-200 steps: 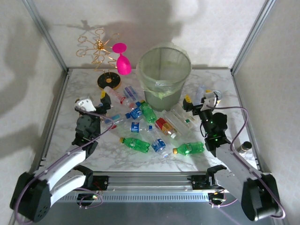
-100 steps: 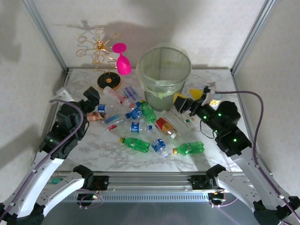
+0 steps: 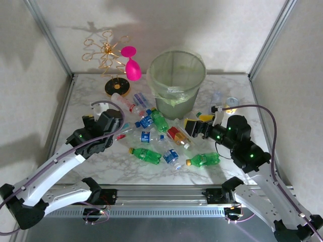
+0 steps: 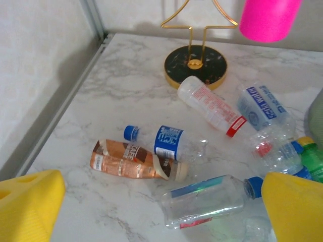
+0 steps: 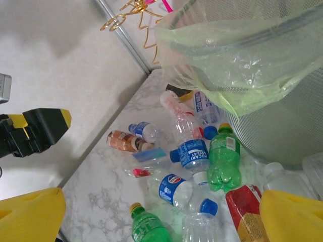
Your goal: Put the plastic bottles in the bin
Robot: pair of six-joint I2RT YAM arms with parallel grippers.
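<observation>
The plastic bottles (image 3: pixel 149 136) lie on their sides in a loose heap on the marble table (image 3: pixel 121 169), spread from the foot of the bin (image 3: pixel 187 101) toward the near edge. The bin itself stands upright at the back centre. From above I count three green bottles, one red-labelled bottle (image 3: pixel 176 136) and at least seven clear ones, mostly with blue labels. The clear ones under the right arm overlap too much to count exactly. The left wrist view adds a brown-labelled bottle (image 4: pixel 128 161), lying next to a blue-capped one; in the top view the arm covers it. The right wrist view shows the pale green bag (image 5: pixel 242 65) draped over the bin's rim and a green bottle (image 5: pixel 224 161) lying just beside the bin's wall. The left gripper (image 3: pixel 105 120) hovers over the left side of the heap with its yellow pads (image 4: pixel 30 204) spread wide and nothing between them. The right gripper (image 3: pixel 198 122) hangs over the clear bottles to the right of the bin's foot, its jaws also wide apart and empty. Behind the heap on the left stands one gold wire rack (image 3: pixel 106 55) on a black round base (image 4: pixel 194 65). One pink goblet (image 3: pixel 132 65) hangs from it upside down.
</observation>
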